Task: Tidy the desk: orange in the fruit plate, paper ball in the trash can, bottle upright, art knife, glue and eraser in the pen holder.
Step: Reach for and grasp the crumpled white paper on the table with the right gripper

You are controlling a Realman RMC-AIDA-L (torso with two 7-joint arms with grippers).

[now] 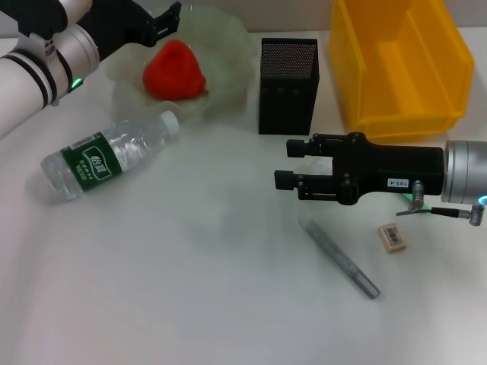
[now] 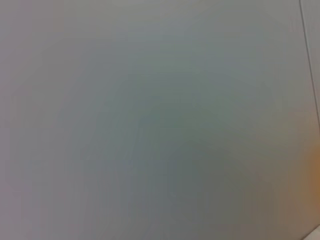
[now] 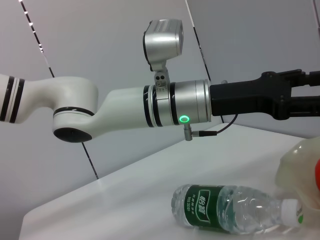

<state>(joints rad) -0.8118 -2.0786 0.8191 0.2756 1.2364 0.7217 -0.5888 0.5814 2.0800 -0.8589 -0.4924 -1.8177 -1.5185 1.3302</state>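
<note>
1. The white surface [image 1: 190, 304] fills the head view; in the right wrist view a plain grey wall with thin dark seams stands behind it.
2. The left gripper [image 1: 169, 21] hangs at the far left, over the far rim of the translucent pale fruit plate [image 1: 228, 46]. Its black fingers [image 1: 163, 17] stand apart with nothing between them. The left wrist view shows only a grey blur.
3. The clear plastic water bottle with a green label and white cap [image 1: 106, 156] lies on its side near the left edge. Its long axis runs diagonally, the cap pointing toward the far right, at the plate, and the base toward the near left.
4. The orange-red fruit [image 1: 175, 70] sits in the plate, just beyond the bottle's cap.
5. The black mesh pen holder [image 1: 288, 84] stands upright right of the plate.
6. The right gripper [image 1: 283, 163] hovers in front of the pen holder, pointing left, its fingers [image 1: 297, 147] parted and holding nothing.
7. The slim grey art knife [image 1: 338, 258] lies flat below the gripper, its long axis diagonal from far left to near right.
8. The small beige eraser [image 1: 393, 236] lies just right of the knife, not touching it.
9. The yellow plastic bin [image 1: 399, 61] stands at the far right.
</note>
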